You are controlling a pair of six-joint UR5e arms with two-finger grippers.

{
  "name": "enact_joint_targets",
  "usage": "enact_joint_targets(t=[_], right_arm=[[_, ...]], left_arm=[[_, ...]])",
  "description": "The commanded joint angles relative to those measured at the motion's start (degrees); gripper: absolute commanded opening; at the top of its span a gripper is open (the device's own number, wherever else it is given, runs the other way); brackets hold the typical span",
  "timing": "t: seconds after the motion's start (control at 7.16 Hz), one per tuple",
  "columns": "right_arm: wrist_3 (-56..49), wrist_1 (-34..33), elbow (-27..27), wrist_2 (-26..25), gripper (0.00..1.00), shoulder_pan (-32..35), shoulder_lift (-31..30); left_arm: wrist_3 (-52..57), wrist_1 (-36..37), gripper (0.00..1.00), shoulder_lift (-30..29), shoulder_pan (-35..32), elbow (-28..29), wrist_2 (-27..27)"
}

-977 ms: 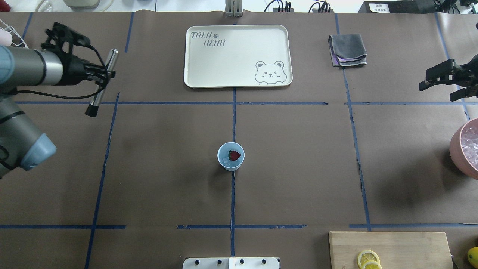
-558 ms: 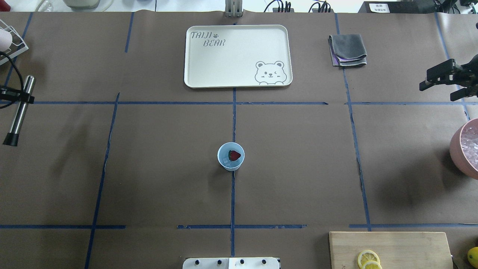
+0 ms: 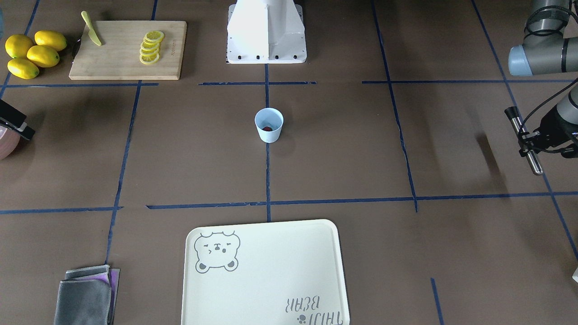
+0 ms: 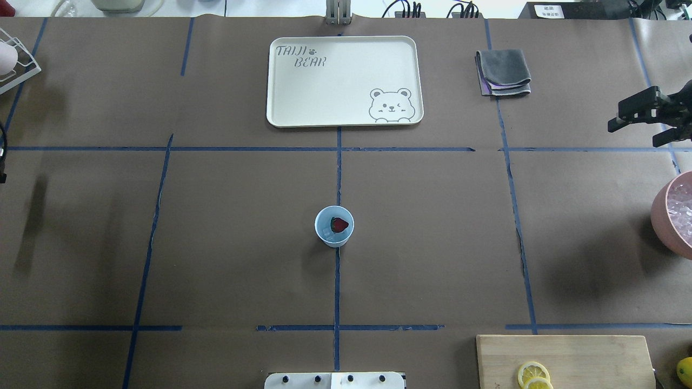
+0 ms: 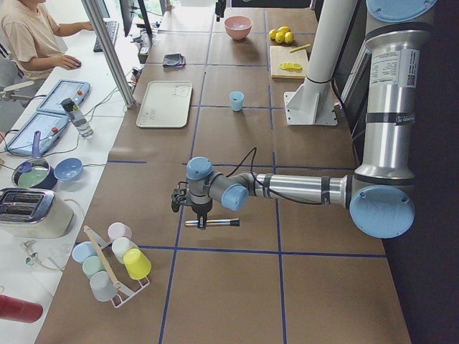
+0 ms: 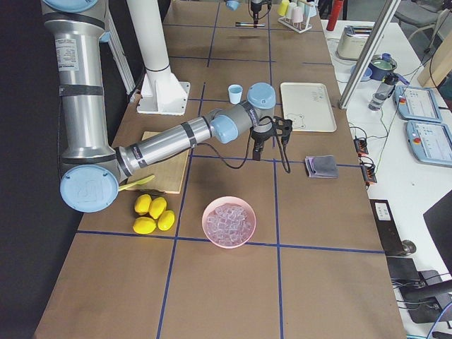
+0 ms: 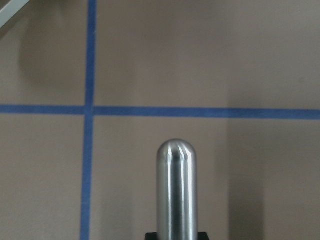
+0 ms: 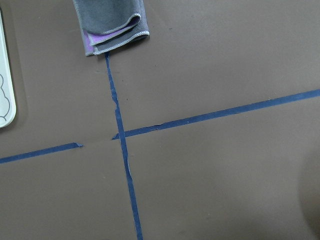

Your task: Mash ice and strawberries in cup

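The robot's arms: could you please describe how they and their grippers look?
The left arm and right arm are silver tubes with pale-blue joint caps, each with a white printed label on its upper link. A black cable loops along each forearm to the black left gripper and right gripper.
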Motion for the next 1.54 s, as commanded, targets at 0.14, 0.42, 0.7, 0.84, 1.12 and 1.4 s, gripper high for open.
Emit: enact_joint_targets(t=[0.14, 0.42, 0.7, 0.84, 1.12, 1.4], right_arm=[[0.09, 0.0, 0.12, 0.0, 1.0, 0.08, 0.08], [0.26, 0.0, 0.12, 0.0, 1.0, -0.01, 0.26], [0.26, 0.0, 0.12, 0.0, 1.0, -0.01, 0.34], [0.26, 0.0, 0.12, 0.0, 1.0, -0.01, 0.34], [0.35, 0.0, 0.21, 0.08, 1.0, 0.08, 0.34], [0.35, 0.0, 0.12, 0.08, 1.0, -0.01, 0.34]], left_arm=[[7.14, -0.4, 0.0, -0.16, 0.15, 2.25, -0.09], [6.62, -0.48, 0.0, -0.33, 0.24, 3.13, -0.18], [4.09, -2.49, 0.0, -1.03, 0.42, 5.4, -0.18], [3.03, -5.46, 0.0, -1.21, 0.5, 7.16, -0.18], [2.75, -7.52, 0.0, -1.3, 0.51, 8.58, -0.18], [2.66, -7.52, 0.0, -1.39, 0.59, 8.58, -0.09]])
